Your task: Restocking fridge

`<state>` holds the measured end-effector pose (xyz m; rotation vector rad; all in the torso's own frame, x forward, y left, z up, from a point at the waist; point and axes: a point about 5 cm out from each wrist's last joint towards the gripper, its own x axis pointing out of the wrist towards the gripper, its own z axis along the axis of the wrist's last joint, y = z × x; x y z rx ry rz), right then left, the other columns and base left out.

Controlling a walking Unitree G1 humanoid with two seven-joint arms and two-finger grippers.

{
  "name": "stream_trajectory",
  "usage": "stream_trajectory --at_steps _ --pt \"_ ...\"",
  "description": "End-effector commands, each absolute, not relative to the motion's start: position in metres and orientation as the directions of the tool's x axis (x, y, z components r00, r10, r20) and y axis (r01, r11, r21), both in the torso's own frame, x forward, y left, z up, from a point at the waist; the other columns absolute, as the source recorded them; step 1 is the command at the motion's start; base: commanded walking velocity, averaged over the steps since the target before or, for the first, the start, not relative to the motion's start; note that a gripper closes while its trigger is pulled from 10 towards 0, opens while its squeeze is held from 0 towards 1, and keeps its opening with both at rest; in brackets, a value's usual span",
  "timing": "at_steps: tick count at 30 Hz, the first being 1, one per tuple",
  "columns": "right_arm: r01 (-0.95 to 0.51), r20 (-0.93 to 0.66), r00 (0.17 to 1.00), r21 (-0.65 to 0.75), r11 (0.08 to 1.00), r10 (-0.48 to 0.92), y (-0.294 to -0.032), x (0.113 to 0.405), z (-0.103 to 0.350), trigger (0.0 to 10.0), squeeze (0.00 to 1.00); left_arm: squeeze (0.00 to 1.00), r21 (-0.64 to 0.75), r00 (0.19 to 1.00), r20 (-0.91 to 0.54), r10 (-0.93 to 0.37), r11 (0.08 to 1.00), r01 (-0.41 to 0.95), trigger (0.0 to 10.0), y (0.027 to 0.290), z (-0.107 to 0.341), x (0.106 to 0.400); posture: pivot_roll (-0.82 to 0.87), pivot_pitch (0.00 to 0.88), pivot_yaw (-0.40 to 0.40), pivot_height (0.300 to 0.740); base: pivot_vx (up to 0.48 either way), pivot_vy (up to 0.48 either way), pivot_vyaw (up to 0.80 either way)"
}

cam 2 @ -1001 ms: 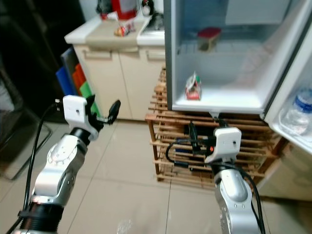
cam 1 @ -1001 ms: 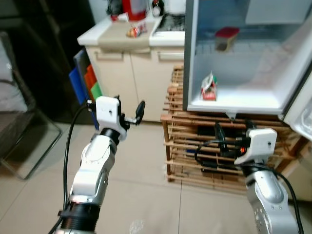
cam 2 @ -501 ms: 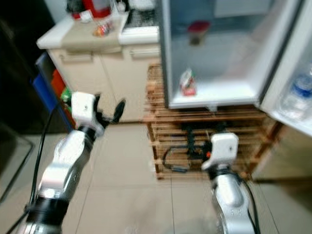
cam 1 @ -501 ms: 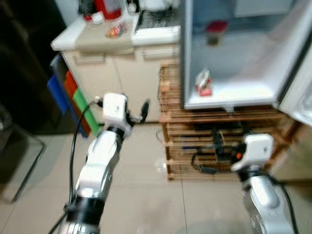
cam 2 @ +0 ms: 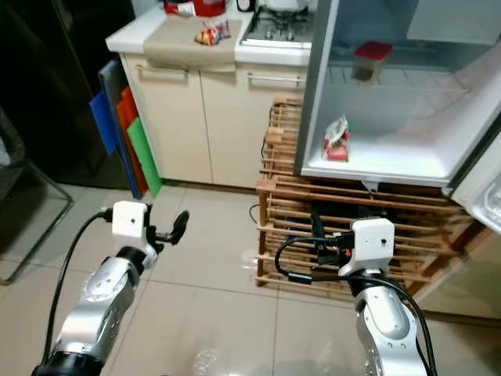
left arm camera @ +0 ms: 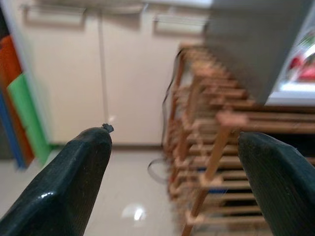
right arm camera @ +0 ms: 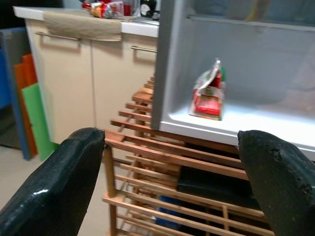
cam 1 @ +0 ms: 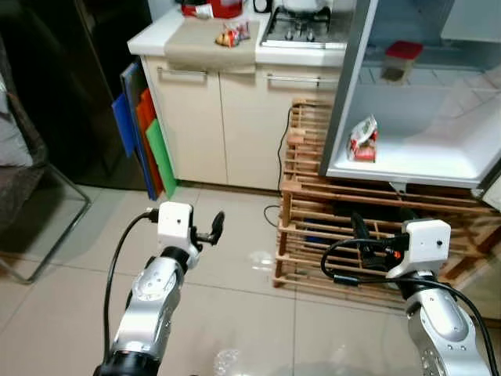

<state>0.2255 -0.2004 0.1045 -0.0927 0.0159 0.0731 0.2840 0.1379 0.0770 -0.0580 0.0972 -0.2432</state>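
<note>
Open fridge point(cam 1: 438, 149) holds a snack packet point(right arm camera: 208, 93) beyond empty, spread right hand point(right arm camera: 172, 162).

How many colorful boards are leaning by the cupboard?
3. The blue board leans farthest from the cupboard, the orange board stands in the middle, and the green board is nearest the cupboard. More may be hidden behind them.

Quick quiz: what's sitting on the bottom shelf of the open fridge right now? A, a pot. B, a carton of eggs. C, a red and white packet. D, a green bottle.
C: a red and white packet stands alone near the front of the open fridge's bottom shelf, also plain in the right wrist view.
</note>
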Motion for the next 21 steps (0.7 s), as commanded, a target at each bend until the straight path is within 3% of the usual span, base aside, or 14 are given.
stream_trajectory --at_steps 1,3,8,14,18,21 --pt "-0.058 -0.016 0.998 -0.106 0.993 0.057 -0.204 0.226 0.109 10.0 0.00 0.00 -0.058 0.964 -0.059 -0.258 0.965 0.255 10.0 0.137 0.083 0.286 -0.19 0.000 0.005 0.740 0.000 0.000 -0.80" --pt "-0.053 -0.022 0.998 -0.108 0.993 0.051 -0.207 0.227 0.108 10.0 0.00 0.00 -0.005 0.962 -0.049 -0.268 0.963 0.269 10.0 0.136 0.088 0.287 -0.19 0.000 0.017 0.740 0.000 0.000 -0.80" --pt "-0.058 -0.039 0.998 -0.091 0.994 0.055 -0.202 0.226 0.103 10.0 0.00 0.00 -0.046 0.952 -0.027 -0.304 0.952 0.303 10.0 0.132 0.095 0.289 -0.19 0.000 0.032 0.740 0.000 0.000 -0.80" --pt "-0.077 -0.026 0.997 -0.073 0.994 0.075 -0.194 0.229 0.099 10.0 0.00 0.00 0.014 0.954 0.052 -0.295 0.956 0.295 10.0 0.127 0.112 0.299 -0.19 0.000 0.065 0.740 0.000 0.000 0.00" --pt "-0.081 0.004 0.997 -0.038 0.996 0.082 -0.190 0.233 0.103 10.0 0.00 0.00 -0.051 0.921 0.109 -0.374 0.923 0.381 10.0 0.117 0.127 0.297 -0.19 0.000 0.074 0.740 0.000 0.000 0.00" --pt "-0.089 0.018 0.996 -0.034 0.995 0.090 -0.187 0.236 0.104 10.0 0.00 0.00 -0.024 0.903 0.143 -0.405 0.911 0.412 10.0 0.109 0.141 0.300 -0.19 0.000 0.090 0.740 0.480 0.000 0.00"
